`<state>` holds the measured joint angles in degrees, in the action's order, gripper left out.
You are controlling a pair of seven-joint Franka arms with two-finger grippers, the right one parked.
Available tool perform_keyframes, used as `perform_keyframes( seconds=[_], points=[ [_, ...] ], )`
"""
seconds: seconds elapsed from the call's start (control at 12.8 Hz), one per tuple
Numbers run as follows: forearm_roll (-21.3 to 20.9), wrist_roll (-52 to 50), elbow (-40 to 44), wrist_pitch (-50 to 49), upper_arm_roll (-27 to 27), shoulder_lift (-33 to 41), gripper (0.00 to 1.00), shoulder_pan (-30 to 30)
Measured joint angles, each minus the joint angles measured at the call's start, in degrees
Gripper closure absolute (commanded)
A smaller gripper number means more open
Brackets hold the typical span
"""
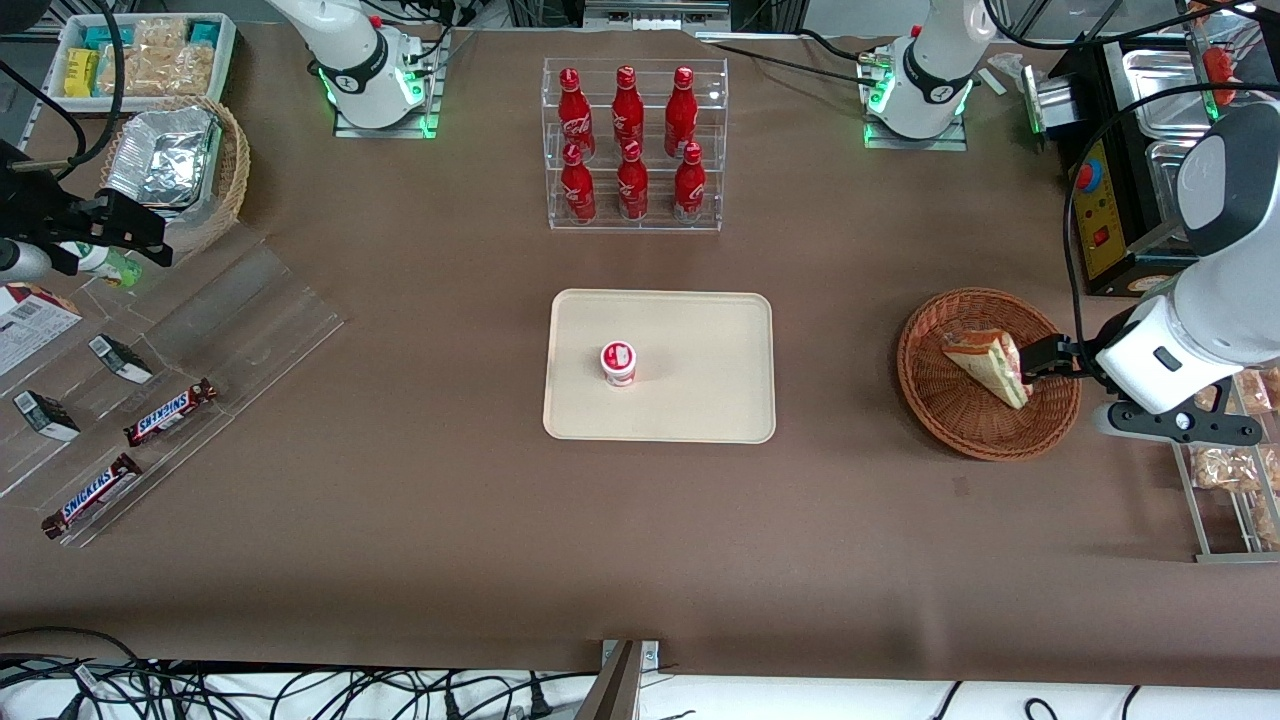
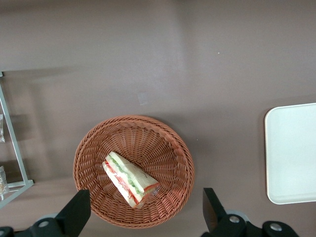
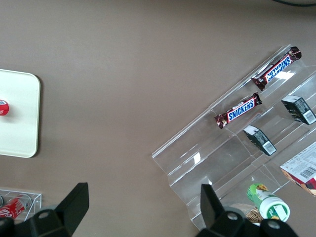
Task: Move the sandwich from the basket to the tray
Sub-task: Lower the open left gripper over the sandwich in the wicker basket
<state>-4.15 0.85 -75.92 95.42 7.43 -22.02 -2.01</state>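
Note:
The sandwich (image 1: pixel 990 365) (image 2: pixel 129 178), a pale wedge with green and red layers in transparent wrap, lies in the round reddish-brown wicker basket (image 1: pixel 935 400) (image 2: pixel 168 148) toward the working arm's end of the table. My gripper (image 1: pixel 1045 358) (image 2: pixel 143 217) hovers above the basket's edge, open, its two black fingers wide apart and holding nothing. The cream tray (image 1: pixel 700 350) (image 2: pixel 291 153) lies flat at the table's middle, well apart from the basket.
A small cup with a red-and-white lid (image 1: pixel 618 362) stands on the tray. A rack of red bottles (image 1: pixel 633 145) stands farther from the camera. A metal rack of bagged snacks (image 1: pixel 1225 470) sits beside the basket. Acrylic shelves with Snickers bars (image 1: pixel 170 412) lie toward the parked arm's end.

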Motion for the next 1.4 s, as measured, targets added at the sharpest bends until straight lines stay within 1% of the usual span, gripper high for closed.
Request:
perform_keyframes(
  seconds=[0.55, 0.7, 0.94, 1.17, 1.4],
  points=[
    [0.0, -0.57, -0.12, -0.05, -0.05, -0.48, 0.0, 0.12],
    [0.0, -2.35, -0.23, -0.16, -0.44, -0.85, 0.0, -0.02],
    [0.0, -8.51, -0.59, -0.35, -0.81, -1.74, 0.0, -1.09],
    [-0.01, -19.86, -1.8, -0.42, -1.19, -2.62, 0.0, -1.88],
    [-2.54, -30.53, -4.61, 0.65, -1.28, -3.99, 0.0, -2.23]
  ],
)
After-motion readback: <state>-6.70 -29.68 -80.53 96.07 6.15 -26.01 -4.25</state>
